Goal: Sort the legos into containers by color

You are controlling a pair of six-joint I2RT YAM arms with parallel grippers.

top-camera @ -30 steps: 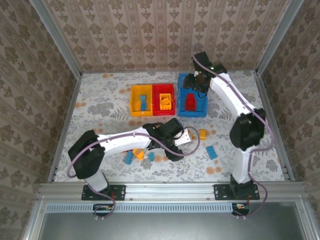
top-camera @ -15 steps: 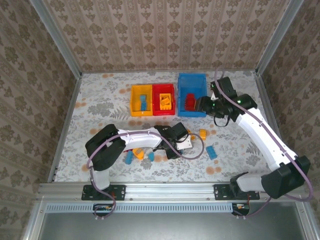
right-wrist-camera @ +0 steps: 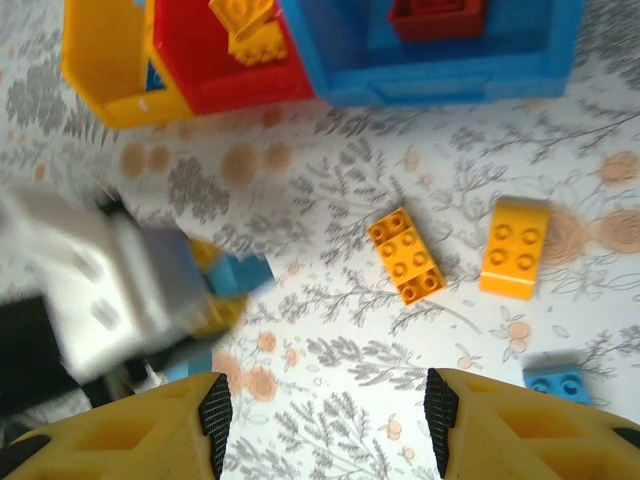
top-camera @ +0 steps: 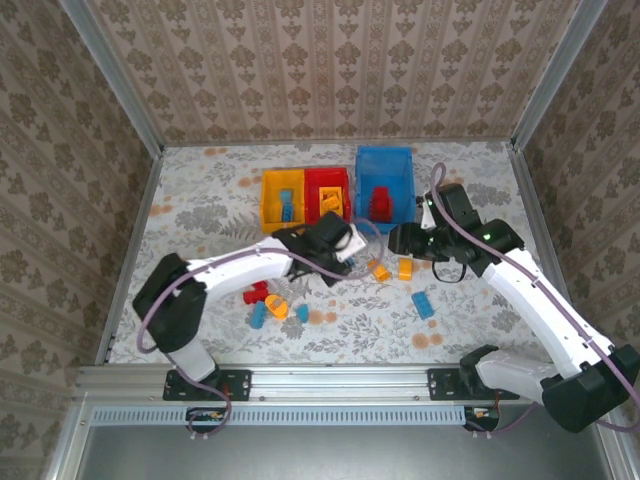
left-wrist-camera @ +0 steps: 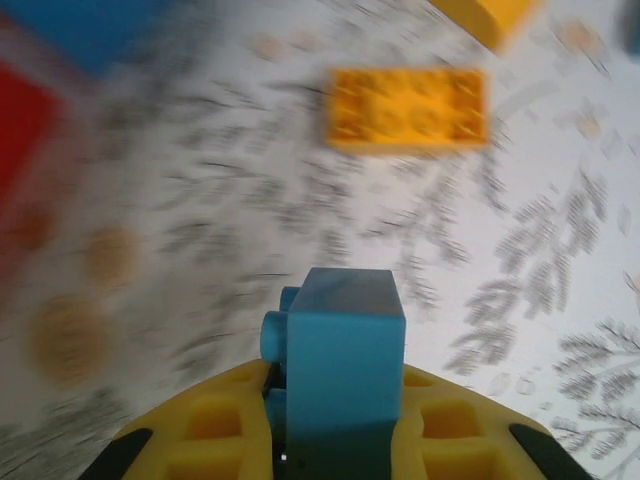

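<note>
Near the middle of the table (top-camera: 205, 215), our left gripper (top-camera: 343, 243) pinches a blue brick (left-wrist-camera: 345, 345) across its studded face and the face opposite; we judge it light, rigid and slick. Our right gripper (right-wrist-camera: 325, 425) hangs spread and empty over orange bricks (right-wrist-camera: 406, 254).

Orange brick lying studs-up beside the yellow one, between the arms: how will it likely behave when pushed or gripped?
The orange brick lies flat, studs up, so it would probably slide, not roll or tip. Crisp edges suggest stiff plastic; glossy sides might slip when gripped.
</note>
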